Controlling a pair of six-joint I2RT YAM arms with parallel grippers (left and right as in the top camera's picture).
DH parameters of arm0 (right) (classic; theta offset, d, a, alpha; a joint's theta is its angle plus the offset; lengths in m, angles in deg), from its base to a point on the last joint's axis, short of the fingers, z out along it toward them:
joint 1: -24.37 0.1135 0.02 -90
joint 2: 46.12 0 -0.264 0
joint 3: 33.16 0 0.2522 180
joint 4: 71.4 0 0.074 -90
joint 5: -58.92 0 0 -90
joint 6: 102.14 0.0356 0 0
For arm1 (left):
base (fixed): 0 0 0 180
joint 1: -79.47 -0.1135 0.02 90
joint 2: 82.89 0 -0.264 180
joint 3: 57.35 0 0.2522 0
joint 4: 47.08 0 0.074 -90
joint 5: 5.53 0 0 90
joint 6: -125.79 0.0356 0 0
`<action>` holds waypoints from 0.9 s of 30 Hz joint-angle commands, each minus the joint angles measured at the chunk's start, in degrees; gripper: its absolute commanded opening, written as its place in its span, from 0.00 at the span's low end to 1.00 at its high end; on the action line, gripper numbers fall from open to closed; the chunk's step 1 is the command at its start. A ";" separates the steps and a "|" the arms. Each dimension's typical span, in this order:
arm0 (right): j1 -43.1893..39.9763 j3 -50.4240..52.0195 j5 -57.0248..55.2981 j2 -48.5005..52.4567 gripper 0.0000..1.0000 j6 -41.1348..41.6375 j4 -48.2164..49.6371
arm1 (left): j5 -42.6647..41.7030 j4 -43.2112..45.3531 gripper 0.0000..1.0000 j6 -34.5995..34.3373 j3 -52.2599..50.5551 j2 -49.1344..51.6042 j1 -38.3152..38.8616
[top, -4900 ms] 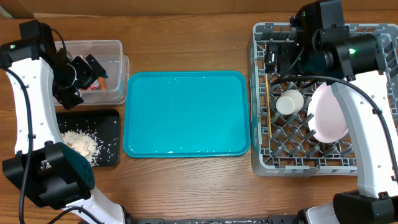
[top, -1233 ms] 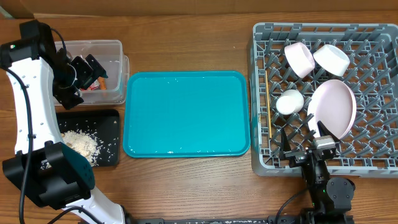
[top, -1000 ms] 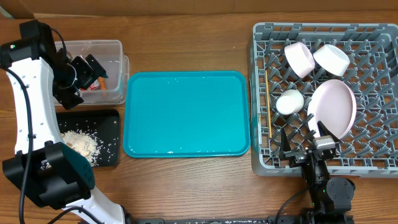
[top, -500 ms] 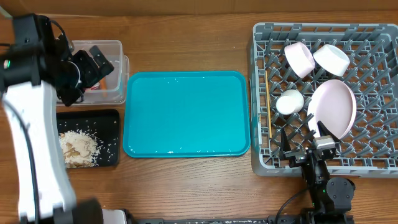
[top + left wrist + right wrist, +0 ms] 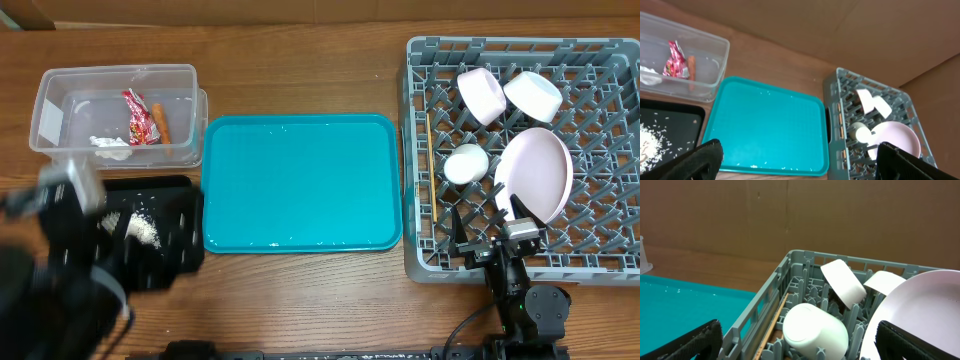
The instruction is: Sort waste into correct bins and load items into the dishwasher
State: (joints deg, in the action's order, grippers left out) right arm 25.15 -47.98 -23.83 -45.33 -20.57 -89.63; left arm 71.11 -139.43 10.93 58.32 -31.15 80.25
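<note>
Left fingers (image 5: 695,160) and right fingers (image 5: 690,342) spread wide, empty; red wrapper (image 5: 135,112), carrot piece (image 5: 158,122), tissue (image 5: 108,145) in clear tub (image 5: 50,100), upper left; food scraps (image 5: 645,142) on black tray (image 5: 680,125); pink plate (image 5: 540,175), bowls (image 5: 482,93), cup (image 5: 465,163), chopsticks (image 5: 774,325) in dish rack (image 5: 415,200), right; sorting looks finished; next: nothing left to grasp.

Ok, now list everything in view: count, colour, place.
clear tub: one, clear, far left
snack wrapper: one, red, in clear tub
carrot piece: one, orange, in clear tub
tissue: one, white, in clear tub
black tray: one, black, nearer than the tub
food scraps: one heap, pale, in black tray
teal tray: one, teal, centre
dish rack: one, grey, right
bowls: two, white, rack's far end
cup: one, white, rack's left part
plate: one, pale pink, beside cup
chopsticks: one pair, wooden, rack's left edge
left gripper: one, black, open, above left side
right gripper: one, black, open, rack's near edge
</note>
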 commanded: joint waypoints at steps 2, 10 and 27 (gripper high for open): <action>-0.20 0.61 0.11 -0.63 1.00 -0.17 0.35 | 1.97 -0.31 1.00 1.31 -11.32 -11.47 0.24; -0.20 0.61 0.13 -0.63 1.00 -0.17 0.35 | 5.97 -4.22 1.00 1.33 -31.23 -26.27 -0.22; -0.20 0.61 0.13 -0.63 1.00 -0.17 0.35 | 5.53 57.48 1.00 -0.11 -75.82 -48.48 -0.22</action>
State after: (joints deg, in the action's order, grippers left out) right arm 25.15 -47.98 -23.83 -45.39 -20.57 -89.50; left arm 78.67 -88.85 10.86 -10.57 -76.74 80.25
